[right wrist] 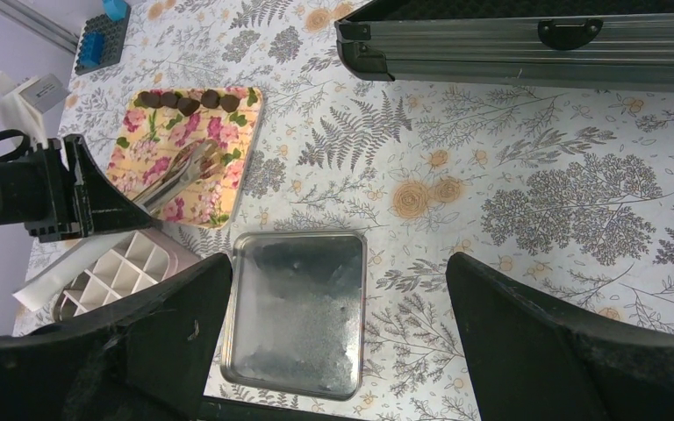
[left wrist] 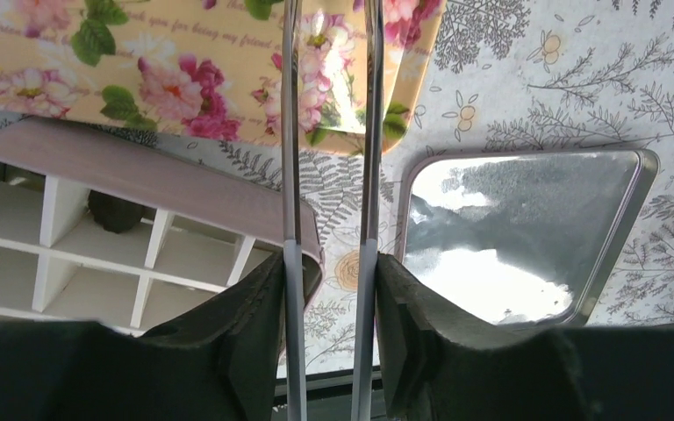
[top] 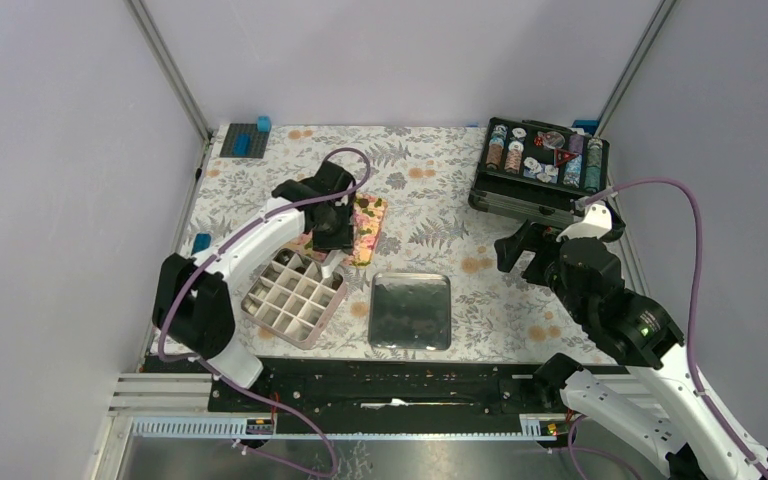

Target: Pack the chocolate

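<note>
- One chocolate (left wrist: 114, 211) sits in a pink box (left wrist: 140, 180) cell.
- Perhaps six chocolates (right wrist: 178, 100) line the floral tray (right wrist: 219, 171).
- Left hand (left wrist: 329, 272) clamps tongs (left wrist: 290, 132); right hand (right wrist: 338, 263) spread apart.

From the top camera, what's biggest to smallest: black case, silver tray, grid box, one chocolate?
1. black case
2. silver tray and grid box: these look about equal
3. chocolate

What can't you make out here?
Tongs: tips cut off by the top edge in the left wrist view; too small in the right wrist view to show whether they hold one of the chocolates.
Box: far cells hidden under the left arm in the top view.
Case contents: too small in the top view, cut off in the right wrist view.
</note>
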{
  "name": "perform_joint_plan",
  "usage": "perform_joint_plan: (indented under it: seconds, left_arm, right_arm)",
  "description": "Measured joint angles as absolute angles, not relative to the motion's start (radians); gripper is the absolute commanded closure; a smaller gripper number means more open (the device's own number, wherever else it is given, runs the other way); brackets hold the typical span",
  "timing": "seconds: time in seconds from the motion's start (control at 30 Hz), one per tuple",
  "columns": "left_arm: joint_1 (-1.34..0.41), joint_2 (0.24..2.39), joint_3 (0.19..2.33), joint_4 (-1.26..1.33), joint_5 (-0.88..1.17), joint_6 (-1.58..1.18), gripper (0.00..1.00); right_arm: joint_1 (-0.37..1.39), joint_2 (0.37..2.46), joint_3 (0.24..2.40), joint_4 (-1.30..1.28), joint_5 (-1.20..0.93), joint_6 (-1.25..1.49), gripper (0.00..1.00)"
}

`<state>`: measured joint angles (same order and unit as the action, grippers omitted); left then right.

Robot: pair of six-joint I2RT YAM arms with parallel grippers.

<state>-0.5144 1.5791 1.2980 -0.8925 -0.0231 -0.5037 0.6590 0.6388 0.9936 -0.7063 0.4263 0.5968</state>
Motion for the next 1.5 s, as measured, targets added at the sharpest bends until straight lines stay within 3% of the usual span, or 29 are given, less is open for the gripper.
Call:
perform_joint_plan:
  seconds: [0.47, 1.2, 1.37, 1.5]
  left_arm:
    - [-0.514, 1.774, 1.414, -0.867, -0.030, -0.497, 0.55]
    - [-0.511, 1.892, 1.557, -0.875, -0.079, -0.489, 0.55]
    - [-0.504, 1.919, 1.588, -0.873, -0.079, -0.485, 0.59]
    - [-0.503, 1.934, 1.592, -0.875, -0.080, -0.478, 0.69]
  right_arm:
    - [0.659, 0.641, 1.004, -0.722, 0.429, 0.600, 0.01]
    - [0.659, 0.636, 1.011, -0.729, 0.435, 0.606, 0.01]
    - [0.659, 0.636, 1.012, -0.730, 0.435, 0.608, 0.01]
    - [0.659, 0.636, 1.013, -0.730, 0.435, 0.608, 0.01]
